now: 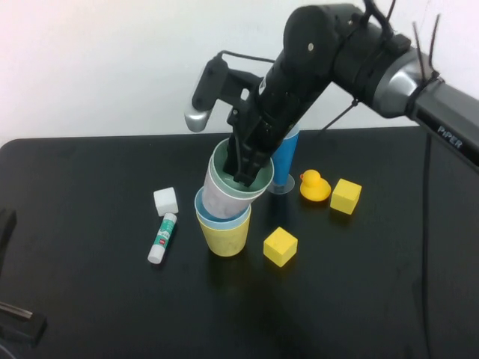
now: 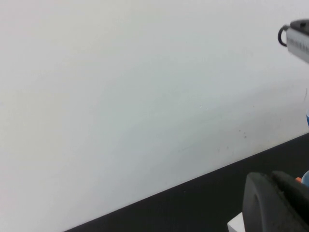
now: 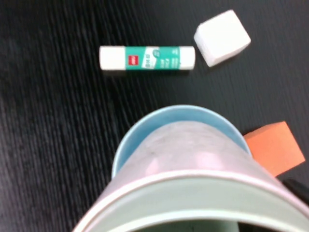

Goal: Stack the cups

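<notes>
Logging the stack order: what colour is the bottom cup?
Yellow: the bottom tapered plastic cup, clearest in the high view, right gripper above it.

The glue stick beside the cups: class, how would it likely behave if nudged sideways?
The glue stick lies on its side on the table; being cylindrical, it would probably roll. It looks small, so likely light.

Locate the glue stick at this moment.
In the high view the glue stick lies on the table left of the yellow cup, just below the white cube.
</notes>
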### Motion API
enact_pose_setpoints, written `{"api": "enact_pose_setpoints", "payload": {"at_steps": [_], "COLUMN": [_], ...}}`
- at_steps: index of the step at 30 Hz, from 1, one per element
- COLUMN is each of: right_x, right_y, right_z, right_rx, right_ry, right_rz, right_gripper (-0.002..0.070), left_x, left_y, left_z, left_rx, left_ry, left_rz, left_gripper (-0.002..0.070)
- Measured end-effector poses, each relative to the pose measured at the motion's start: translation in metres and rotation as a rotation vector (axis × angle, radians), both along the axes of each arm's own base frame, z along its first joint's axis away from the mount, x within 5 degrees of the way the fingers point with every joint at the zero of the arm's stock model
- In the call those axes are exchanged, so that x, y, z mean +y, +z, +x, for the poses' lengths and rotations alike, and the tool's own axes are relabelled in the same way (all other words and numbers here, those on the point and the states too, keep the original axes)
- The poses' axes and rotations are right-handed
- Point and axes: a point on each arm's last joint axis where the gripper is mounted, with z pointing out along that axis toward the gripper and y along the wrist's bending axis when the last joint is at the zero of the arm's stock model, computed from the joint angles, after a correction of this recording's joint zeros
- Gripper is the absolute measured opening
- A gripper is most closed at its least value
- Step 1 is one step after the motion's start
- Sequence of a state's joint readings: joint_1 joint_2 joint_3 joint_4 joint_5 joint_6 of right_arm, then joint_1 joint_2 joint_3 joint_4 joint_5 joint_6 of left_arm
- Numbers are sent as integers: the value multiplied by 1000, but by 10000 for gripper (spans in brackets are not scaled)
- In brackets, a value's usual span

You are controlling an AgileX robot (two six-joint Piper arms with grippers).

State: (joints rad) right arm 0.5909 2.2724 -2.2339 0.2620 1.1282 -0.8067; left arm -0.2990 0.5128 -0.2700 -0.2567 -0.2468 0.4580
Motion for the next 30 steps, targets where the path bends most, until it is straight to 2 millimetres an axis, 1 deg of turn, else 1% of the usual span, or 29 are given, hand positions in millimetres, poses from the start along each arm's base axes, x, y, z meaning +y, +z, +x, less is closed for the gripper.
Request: {"api": "enact_pose_setpoints", "payload": {"at_steps": [2,5,8,10,12,13,14,17,19,20,22,25,27,29,30], "right_x": [1,1,1,1,0,-2,-3,-12,-23,-30,-49,-82,-102,-121,-131], "right_y": [-6,-8,-8,-5,3,10,18,57,92,107,143,188,206,215,216], "right_z": [2,3,3,2,0,-1,-3,-15,-28,-33,-50,-77,-94,-111,-120], "right_rx": [1,3,1,-4,-16,-28,-41,-113,-197,-236,-335,-464,-517,-548,-554], "right_ry": [-2,-3,-4,-6,-6,-6,-6,-9,-13,-17,-39,-127,-191,-245,-272], "right_rz": [-5,-11,-7,-3,6,14,22,59,69,64,38,-3,-32,-70,-96], "right_gripper": [70,76,137,204,248,260,268,273,249,230,160,55,24,11,8], "left_x": [0,1,1,1,1,1,1,1,1,2,3,6,8,9,9], "left_y": [0,0,0,0,0,0,0,0,0,1,4,9,9,7,5], "left_z": [0,0,0,0,0,0,0,0,-1,-2,-7,-23,-35,-46,-51], "left_rx": [6,11,13,12,12,12,12,12,8,-1,-24,-58,-57,-47,-35], "left_ry": [3,6,7,8,8,8,8,8,8,7,3,-17,-42,-66,-80], "left_rz": [-18,-36,-42,-44,-44,-44,-44,-44,-46,-49,-54,-80,-103,-112,-110], "left_gripper": [-1,-2,-1,-1,-1,-1,-1,-1,-1,-1,-1,-1,-1,-1,-1]}}
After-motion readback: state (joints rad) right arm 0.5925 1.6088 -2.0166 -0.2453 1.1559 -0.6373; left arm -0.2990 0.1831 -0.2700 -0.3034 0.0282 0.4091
